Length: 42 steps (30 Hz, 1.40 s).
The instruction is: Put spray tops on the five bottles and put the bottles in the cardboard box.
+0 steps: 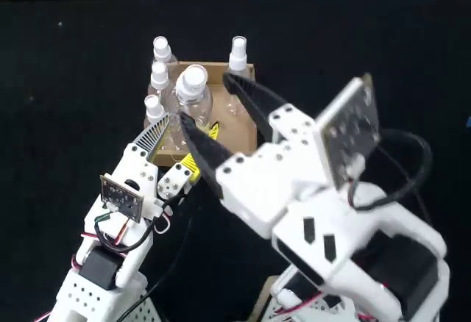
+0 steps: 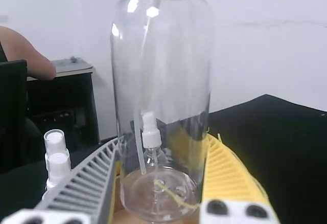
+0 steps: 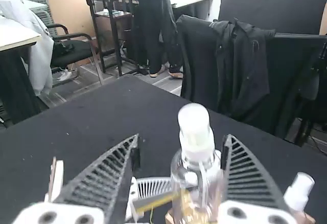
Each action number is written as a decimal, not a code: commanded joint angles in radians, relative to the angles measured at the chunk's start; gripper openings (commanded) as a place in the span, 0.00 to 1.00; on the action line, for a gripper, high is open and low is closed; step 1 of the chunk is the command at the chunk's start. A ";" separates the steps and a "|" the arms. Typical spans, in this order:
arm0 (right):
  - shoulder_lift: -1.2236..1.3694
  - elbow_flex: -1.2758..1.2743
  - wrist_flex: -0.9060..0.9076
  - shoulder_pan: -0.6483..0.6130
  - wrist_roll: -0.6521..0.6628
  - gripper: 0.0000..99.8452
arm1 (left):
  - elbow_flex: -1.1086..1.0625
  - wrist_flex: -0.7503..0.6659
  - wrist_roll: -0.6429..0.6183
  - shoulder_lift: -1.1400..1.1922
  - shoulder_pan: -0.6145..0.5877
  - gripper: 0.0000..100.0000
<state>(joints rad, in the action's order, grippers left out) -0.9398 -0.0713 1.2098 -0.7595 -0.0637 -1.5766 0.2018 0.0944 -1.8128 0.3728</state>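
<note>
L jaws grip upright bottle (image 2: 161, 81) at box (image 1: 235, 137); R jaws spread above.

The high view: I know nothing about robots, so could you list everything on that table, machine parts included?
row of bottles: three, clear with white spray tops, along the box's left wall
corner bottle: one, clear with a white spray top, at the box's far right corner
middle bottle: one, clear with a white spray top, at the box's middle, gripped
box: one, brown cardboard, mid-table
table: one, black
left gripper: one, grey and yellow fingers, shut on the middle bottle
right gripper: one, black fingers, open either side of that bottle's top
</note>
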 commanded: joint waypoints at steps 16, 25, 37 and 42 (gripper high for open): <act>-0.274 -0.515 -0.195 0.144 0.003 0.22 | -0.007 -0.021 0.006 -0.014 0.018 0.09; -0.348 -0.593 -0.204 0.097 0.003 0.22 | -0.024 -0.021 0.012 -0.014 0.130 0.09; -0.348 -0.676 -0.258 0.072 0.006 0.26 | -0.036 -0.021 0.012 -0.014 0.159 0.09; -0.346 -0.690 -0.259 0.069 0.006 0.28 | -0.036 -0.021 0.012 -0.014 0.159 0.09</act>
<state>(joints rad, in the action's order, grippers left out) -1.2743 -0.7679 0.9812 -0.6782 -0.0637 -1.6318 0.2018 0.1020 -1.8128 0.5171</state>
